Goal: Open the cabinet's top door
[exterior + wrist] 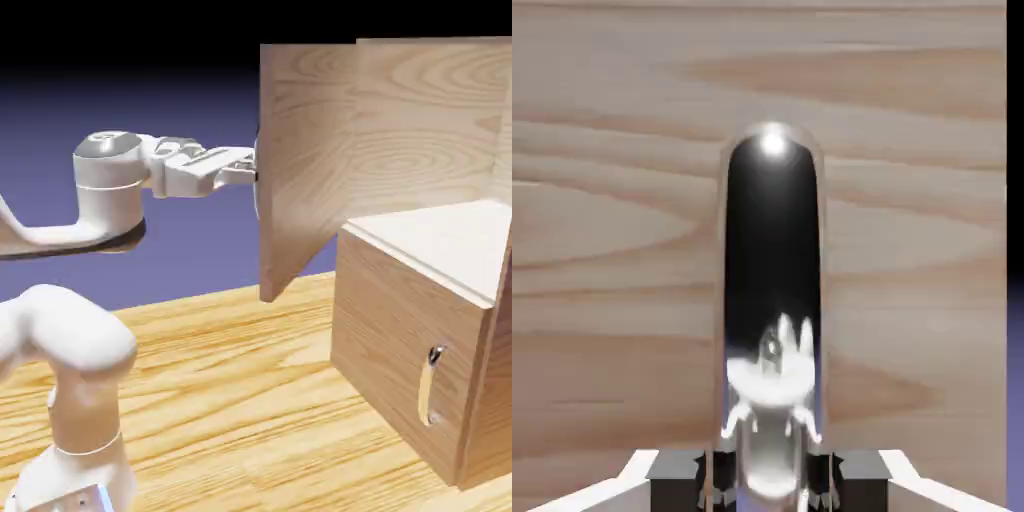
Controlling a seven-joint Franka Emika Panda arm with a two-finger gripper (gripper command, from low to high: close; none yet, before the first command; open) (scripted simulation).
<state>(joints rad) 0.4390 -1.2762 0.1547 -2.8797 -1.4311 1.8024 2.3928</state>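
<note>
**Mia:** What is the room like?

**Ben:** The desk [250,400] is light wood with stripes in it. Behind it the wall is blue and purple, and it gets dark near the top.

**Mia:** Where is the cabinet?

**Ben:** The cabinet [400,340] stands on the desk, on the right side of the exterior view. It is brown wood too.

**Mia:** And the top door?

**Ben:** The top door [310,160] is swung wide open. It sticks out toward the left. Inside I can see a pale shelf [450,240].

**Mia:** Is there another door?

**Ben:** Yes, a lower door [390,340] under the shelf. It is shut, and it has a small silver handle [432,385].

**Mia:** What is the pincer doing?

**Ben:** The pincer [250,172] is squeezed tight on the long silver handle [772,300] of the top door. In the hand view the shiny bar sits right between the grey fingers [677,475]. The door's wood fills the rest of that view.

**Mia:** Is anything in the way?

**Ben:** The white arm [100,200] reaches across, level, from the left.
</note>
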